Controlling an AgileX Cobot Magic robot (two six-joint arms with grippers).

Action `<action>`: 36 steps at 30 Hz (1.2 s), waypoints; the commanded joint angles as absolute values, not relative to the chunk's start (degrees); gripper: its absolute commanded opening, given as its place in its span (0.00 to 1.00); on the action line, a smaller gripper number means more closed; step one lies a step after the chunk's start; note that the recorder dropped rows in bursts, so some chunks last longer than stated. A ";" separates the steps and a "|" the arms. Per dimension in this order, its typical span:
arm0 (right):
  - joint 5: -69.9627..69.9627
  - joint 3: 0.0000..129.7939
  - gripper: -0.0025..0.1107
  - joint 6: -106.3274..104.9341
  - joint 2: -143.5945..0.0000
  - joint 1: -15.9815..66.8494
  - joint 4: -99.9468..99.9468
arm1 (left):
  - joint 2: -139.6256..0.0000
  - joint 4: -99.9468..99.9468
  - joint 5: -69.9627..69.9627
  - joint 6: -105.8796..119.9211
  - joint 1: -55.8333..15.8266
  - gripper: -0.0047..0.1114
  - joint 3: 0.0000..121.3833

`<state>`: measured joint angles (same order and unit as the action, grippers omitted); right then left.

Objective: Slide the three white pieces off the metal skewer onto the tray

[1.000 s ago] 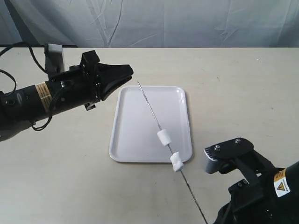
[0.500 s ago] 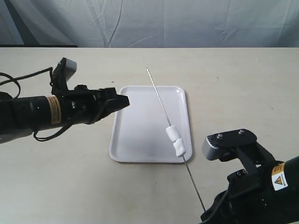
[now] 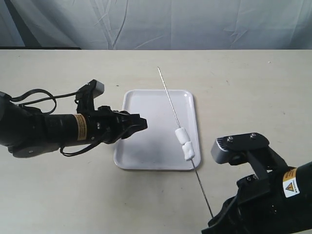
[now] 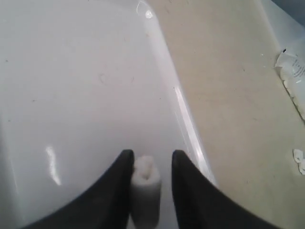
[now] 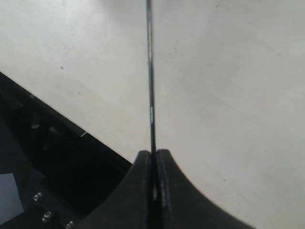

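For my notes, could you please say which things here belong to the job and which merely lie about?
Job: metal skewer, two white pieces on it, third white piece in left pincer, right pincer, tray.
Lying about: white crumbs, printed paper scrap.

tray [image 3: 153, 114] middle open, skewer [image 3: 169, 105] slanting over right side

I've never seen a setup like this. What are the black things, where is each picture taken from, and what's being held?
Two robot arms work over a table. The wide picture is from a camera off the arms; the other two are from cameras on each wrist. A white tray lies on the table. The right gripper pinches a thin metal skewer with white pieces threaded on it. The left gripper has one more white piece between its fingers.
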<state>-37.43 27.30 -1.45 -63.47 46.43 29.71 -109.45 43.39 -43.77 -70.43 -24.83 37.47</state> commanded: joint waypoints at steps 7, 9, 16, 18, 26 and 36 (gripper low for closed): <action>-29.86 27.05 0.02 8.48 -63.24 46.45 21.54 | -109.99 49.26 -50.32 -74.58 -24.06 0.45 38.10; -27.94 27.05 0.02 10.89 -63.62 46.45 20.10 | -109.99 51.74 -56.78 -78.25 -23.52 0.45 38.10; -24.04 27.05 0.02 11.11 -68.77 46.45 21.09 | -108.74 53.36 -69.96 -80.91 -23.63 0.45 38.36; -22.84 27.05 0.02 11.11 -69.90 46.45 21.67 | -108.16 54.07 -69.96 -81.65 -23.63 0.45 38.36; -19.98 27.16 0.02 8.78 -72.58 46.45 24.99 | -106.67 57.35 -69.96 -86.49 -23.86 0.45 38.36; -20.61 27.16 0.02 -4.22 -72.58 46.45 37.74 | -106.67 57.90 -69.96 -87.92 -27.15 0.45 41.67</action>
